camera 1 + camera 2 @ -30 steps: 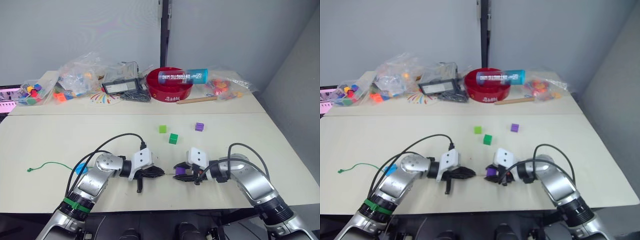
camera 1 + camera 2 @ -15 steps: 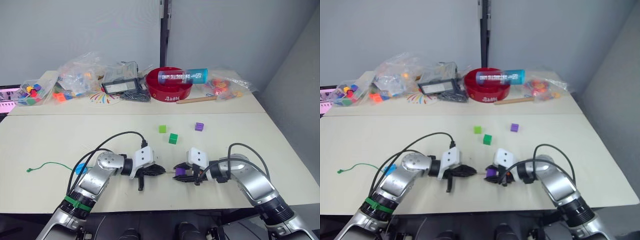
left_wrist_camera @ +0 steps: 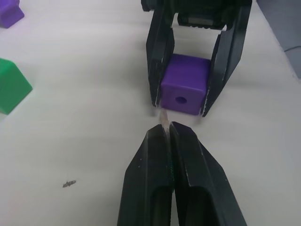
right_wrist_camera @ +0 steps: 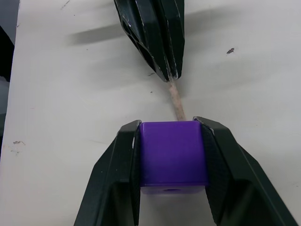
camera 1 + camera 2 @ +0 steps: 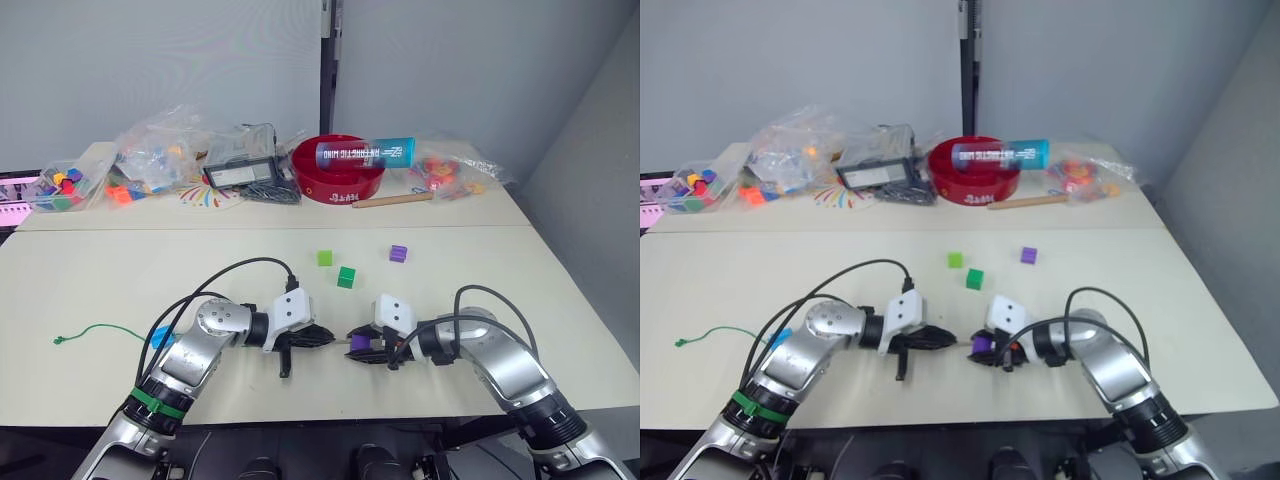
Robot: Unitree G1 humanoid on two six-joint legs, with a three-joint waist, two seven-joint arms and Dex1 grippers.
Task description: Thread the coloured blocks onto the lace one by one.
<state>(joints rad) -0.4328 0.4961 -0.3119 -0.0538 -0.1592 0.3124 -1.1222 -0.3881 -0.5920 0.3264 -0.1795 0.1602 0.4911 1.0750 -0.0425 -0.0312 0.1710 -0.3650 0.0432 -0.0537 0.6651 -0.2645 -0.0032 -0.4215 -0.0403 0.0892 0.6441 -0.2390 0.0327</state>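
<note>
The right end effector [image 5: 357,345] is clamped on a purple block [image 3: 185,84], one finger on each side face, so that the block's hole [image 3: 180,100] faces straight toward the left end effector [image 5: 322,339] rather than being covered by a finger. The left end effector is pinched narrow on the lace [image 5: 100,328] close behind its pale stiff tip [image 4: 177,102], leaving only a short stub past the fingertips; gripping that near the end probably keeps the tip from bending as it is pushed. The two end effectors face each other nose to nose just above the desk [image 5: 100,280], and the tip reaches the near face of the held block but sits off to one side of the hole, beside the edge of the block, so in my judgement the threading of this block is not yet made and a small sideways correction is called for. The rest of the lace trails away behind the left arm to its knotted end [image 5: 59,340], well apart from the left end effector. Beyond the right end effector lie a dark green block [image 5: 346,277], a light green block [image 5: 324,258] and a second purple block [image 5: 398,253], all loose on the desk
</note>
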